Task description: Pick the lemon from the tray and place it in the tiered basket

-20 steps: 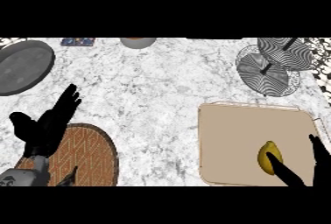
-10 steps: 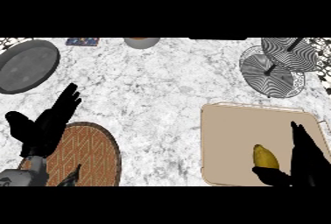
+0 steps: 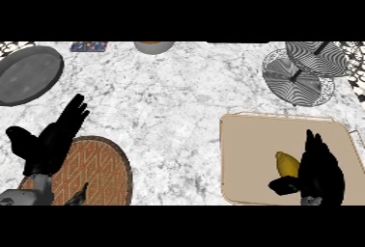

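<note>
White marble counter (image 3: 178,111) fills your view. Lemon (image 3: 287,164) lies on beige tray (image 3: 242,144) at lower right. Your right hand (image 3: 318,171) sits over tray, palm against lemon's right side, thumb hooked under its near end, fingers fairly straight, lemon not lifted. Tiered basket (image 3: 303,72) stands beyond tray, top right. Left hand (image 3: 51,140) rests open at lower left, above round woven mat (image 3: 100,169)
</note>
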{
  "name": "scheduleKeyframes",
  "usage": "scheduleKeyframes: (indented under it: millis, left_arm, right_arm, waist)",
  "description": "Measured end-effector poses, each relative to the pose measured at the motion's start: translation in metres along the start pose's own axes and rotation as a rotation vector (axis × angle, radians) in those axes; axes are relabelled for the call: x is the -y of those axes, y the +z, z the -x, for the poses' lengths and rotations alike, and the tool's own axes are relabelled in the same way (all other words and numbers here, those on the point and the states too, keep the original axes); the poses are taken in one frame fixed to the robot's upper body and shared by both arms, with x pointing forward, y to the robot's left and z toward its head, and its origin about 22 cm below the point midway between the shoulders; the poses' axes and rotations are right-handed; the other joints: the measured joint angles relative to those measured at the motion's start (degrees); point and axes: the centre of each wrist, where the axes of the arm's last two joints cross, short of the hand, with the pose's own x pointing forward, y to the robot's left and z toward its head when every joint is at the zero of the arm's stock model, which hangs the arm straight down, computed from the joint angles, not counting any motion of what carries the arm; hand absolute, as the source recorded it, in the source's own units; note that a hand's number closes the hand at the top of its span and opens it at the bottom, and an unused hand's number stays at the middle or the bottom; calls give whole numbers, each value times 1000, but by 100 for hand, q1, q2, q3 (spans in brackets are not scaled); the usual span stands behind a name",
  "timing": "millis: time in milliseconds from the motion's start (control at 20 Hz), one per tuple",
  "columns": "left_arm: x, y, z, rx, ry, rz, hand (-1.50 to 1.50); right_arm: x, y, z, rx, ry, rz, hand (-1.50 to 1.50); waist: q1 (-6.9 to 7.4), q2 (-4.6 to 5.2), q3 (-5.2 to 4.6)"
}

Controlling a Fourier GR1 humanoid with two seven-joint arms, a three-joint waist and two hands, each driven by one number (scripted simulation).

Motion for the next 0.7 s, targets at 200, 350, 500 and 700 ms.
scheduleKeyframes:
  millis: [200, 350, 500, 700]
  left_arm:
    - [-3, 5, -2, 4, -1, 4, 0]
    - [-6, 4, -5, -1, 1, -1, 0]
    - [-3, 5, -4, -4, 3, -8, 0]
    - [-6, 3, -5, -6, 2, -3, 0]
  right_arm:
    - [-12, -10, -1, -30, 31, 13, -150]
    - [-17, -10, 3, -50, 57, 39, -150]
    - [-21, -16, 12, -71, 80, 61, -150]
    - [-24, -16, 13, -82, 85, 86, -150]
  waist:
    - [-10, -4, 5]
    - [-27, -7, 6]
    - [-38, -10, 5]
    - [-43, -20, -9]
